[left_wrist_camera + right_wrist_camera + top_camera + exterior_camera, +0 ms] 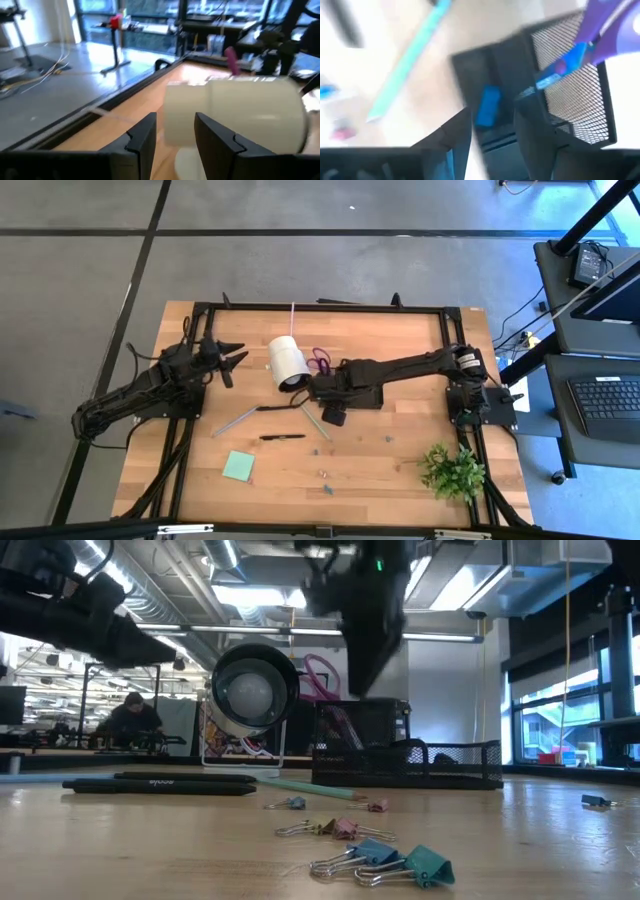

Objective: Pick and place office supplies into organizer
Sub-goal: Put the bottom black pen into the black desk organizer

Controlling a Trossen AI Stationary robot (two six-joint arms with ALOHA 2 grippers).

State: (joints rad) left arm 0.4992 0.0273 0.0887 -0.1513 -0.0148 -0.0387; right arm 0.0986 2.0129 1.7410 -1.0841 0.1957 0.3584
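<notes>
A: On the left, the left gripper (234, 360) moves with fingers apart, aimed at the white lamp (287, 363); a nudge could move it.

B: And centre?

A: The right gripper (492, 131) hangs, fingers parted and empty, over the organizer (570, 90), a blue clip (487, 104) inside. Drop lower and it snags the mesh or the scissors (600, 30).

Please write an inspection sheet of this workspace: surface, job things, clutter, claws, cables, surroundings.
Surface: wooden table in a black frame.
Job things: black mesh organizer with purple scissors in it; a blue item in a compartment. Loose: green notepad, black pen, teal pencil, binder clips.
Clutter: white lamp, plant.
Claws: left claw open, facing the lamp, holding nothing; right claw open above the organizer.
Cables: beside the right desk.
Surroundings: a person far behind.
</notes>
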